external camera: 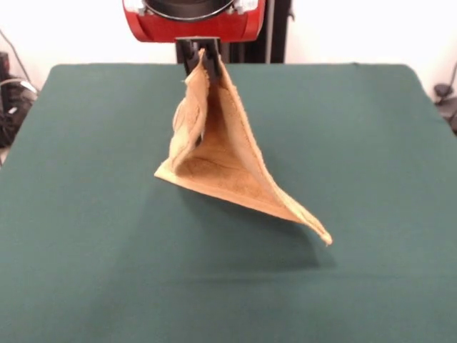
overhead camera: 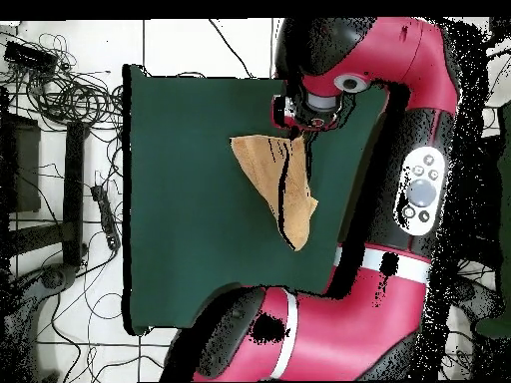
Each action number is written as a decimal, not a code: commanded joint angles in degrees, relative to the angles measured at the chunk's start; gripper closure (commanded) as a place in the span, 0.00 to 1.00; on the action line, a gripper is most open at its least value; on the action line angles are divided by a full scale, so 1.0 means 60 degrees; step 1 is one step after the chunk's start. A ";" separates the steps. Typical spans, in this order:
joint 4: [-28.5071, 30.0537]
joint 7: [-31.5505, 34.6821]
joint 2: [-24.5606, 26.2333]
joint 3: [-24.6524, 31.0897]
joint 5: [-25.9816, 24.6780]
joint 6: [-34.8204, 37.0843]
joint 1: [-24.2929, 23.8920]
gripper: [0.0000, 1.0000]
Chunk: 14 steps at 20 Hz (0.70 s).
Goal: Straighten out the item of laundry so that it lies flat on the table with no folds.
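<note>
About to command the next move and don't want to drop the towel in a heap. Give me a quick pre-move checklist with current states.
1. Pincer shut on towel corner: ok.
2. Towel flat, no folds: not ok; it hangs as a folded tent.
3. Lower edge touching the table: not ok; it hangs clear.
4. Free table space around the towel for spreading: ok.
5. Nothing else on the table surface: ok.
6. Grip depth on the cloth: cannot tell.

Arm (overhead camera: 339,329): glossy red shell, black joint sections, white bands at link seams. Grey oval button panel (overhead camera: 423,191) on one link. Red wrist housing (external camera: 194,18), black ring, dark gripper (external camera: 198,58) below.
</note>
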 commanded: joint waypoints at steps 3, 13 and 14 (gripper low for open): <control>-0.1391 -0.0567 0.0861 0.1388 -0.0327 0.1145 0.0280 1.00; -0.1831 -0.0846 0.1083 0.1953 -0.0680 0.0853 0.0123 1.00; -0.1835 -0.0813 0.1084 0.2014 -0.0722 0.0808 0.0105 1.00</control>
